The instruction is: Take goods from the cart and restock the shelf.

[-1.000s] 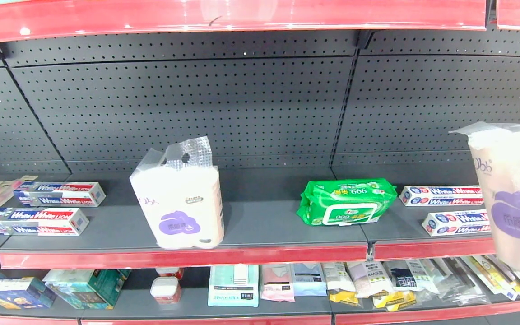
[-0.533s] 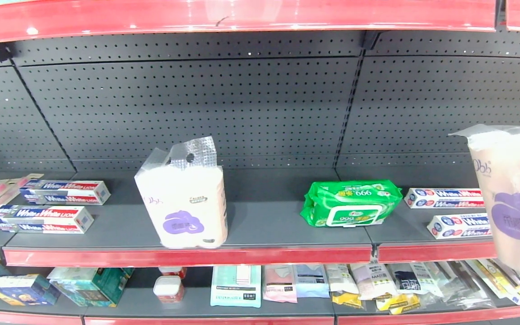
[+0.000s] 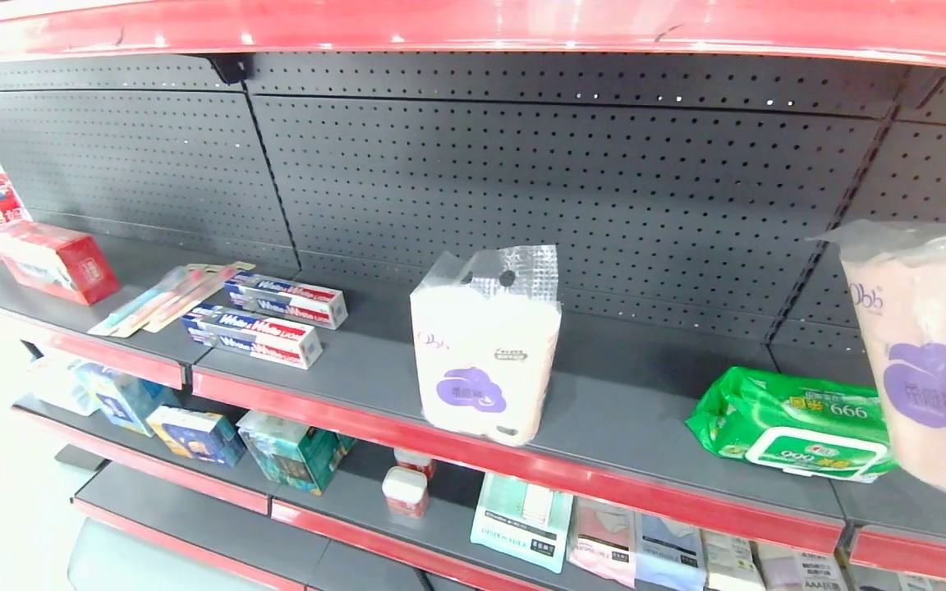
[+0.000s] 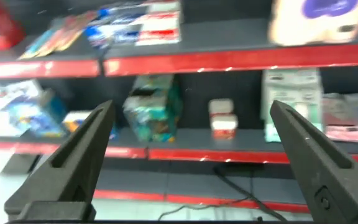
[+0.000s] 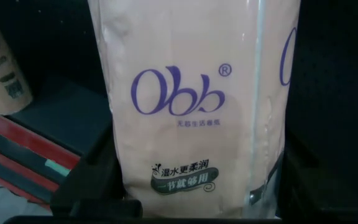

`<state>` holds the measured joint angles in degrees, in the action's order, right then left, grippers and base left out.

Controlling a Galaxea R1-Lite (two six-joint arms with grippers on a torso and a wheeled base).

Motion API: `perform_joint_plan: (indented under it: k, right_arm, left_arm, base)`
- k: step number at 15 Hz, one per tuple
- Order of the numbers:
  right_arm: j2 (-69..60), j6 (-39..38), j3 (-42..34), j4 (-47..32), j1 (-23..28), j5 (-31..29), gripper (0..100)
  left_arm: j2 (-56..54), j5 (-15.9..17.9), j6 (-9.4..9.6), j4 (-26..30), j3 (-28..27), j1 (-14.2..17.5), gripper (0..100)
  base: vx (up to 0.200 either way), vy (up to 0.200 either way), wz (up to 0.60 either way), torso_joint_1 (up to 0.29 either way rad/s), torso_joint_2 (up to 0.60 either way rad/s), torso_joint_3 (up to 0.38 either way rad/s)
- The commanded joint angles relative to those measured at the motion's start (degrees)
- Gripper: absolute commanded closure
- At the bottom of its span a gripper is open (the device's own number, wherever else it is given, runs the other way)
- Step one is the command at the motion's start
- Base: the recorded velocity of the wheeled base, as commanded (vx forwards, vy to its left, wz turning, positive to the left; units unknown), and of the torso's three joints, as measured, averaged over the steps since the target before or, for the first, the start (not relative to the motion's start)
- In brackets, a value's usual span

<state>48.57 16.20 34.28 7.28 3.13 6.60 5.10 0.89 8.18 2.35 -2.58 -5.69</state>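
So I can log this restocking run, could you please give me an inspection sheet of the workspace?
Surface: dark shelf with a red front edge, partly stocked.
Job's things: standing tissue pack upright near the front edge; held tissue pack raised off the shelf at the right.
Clutter: green wipes pack, toothpaste boxes, toothbrushes, red box.
Grippers: left gripper open, empty; right gripper shut on the held tissue pack.
Cables: possibly one dark cable below the lower shelves.
Surroundings: pegboard back wall; lower shelf of small goods.
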Motion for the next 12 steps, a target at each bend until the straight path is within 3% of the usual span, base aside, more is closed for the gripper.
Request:
perform_joint_plan:
  k: [1,3,5,7,9,10,11,12]
  right_arm:
    - [1.0,0.0,2.0,0.1,-0.1,0.7,100]
    - [3.2,0.0,3.7,0.1,-0.8,3.2,100]
    - [7.2,-0.7,4.5,0.8,-6.1,4.0,100]
    - [13.0,-2.5,3.8,7.9,-10.5,4.0,100]
    - [19.0,-4.6,4.0,14.5,-13.7,4.0,100]
    - [20.8,-4.6,4.5,15.9,-14.1,4.0,100]
    - [21.1,-4.6,4.5,16.1,-14.2,4.0,100]
    - [22.4,-4.7,4.9,16.4,-15.4,4.0,100]
  left_arm:
    - [0.3,0.0,-0.01,0.0,0.0,0.0,0]
    - [0.3,-0.3,-0.18,0.0,0.0,0.0,0]
    - [0.3,-1.2,-0.80,0.0,0.0,0.0,0]
    - [0.3,-3.4,-3.35,-0.1,0.3,0.0,0]
    - [0.3,-6.8,-5.81,-5.8,2.6,0.0,0]
    - [0.3,-9.1,-7.39,-5.4,2.6,0.0,0]
    - [0.3,-9.9,-7.83,-5.3,2.6,0.0,0]
    - [0.3,-14.8,-11.61,-5.0,2.6,0.0,0]
  base:
    - [0.000,0.000,0.00,0.000,0.00,0.000]
    - [0.000,0.000,0.00,0.000,0.00,0.000]
    - [0.000,0.000,0.00,0.000,0.00,0.000]
    - [0.000,0.000,0.00,0.000,0.00,0.000]
    - [0.000,0.000,0.00,0.000,0.00,0.000]
    - [0.000,0.000,0.00,0.000,0.00,0.000]
    - [0.000,0.000,0.00,0.000,0.00,0.000]
    - [0.000,0.000,0.00,0.000,0.00,0.000]
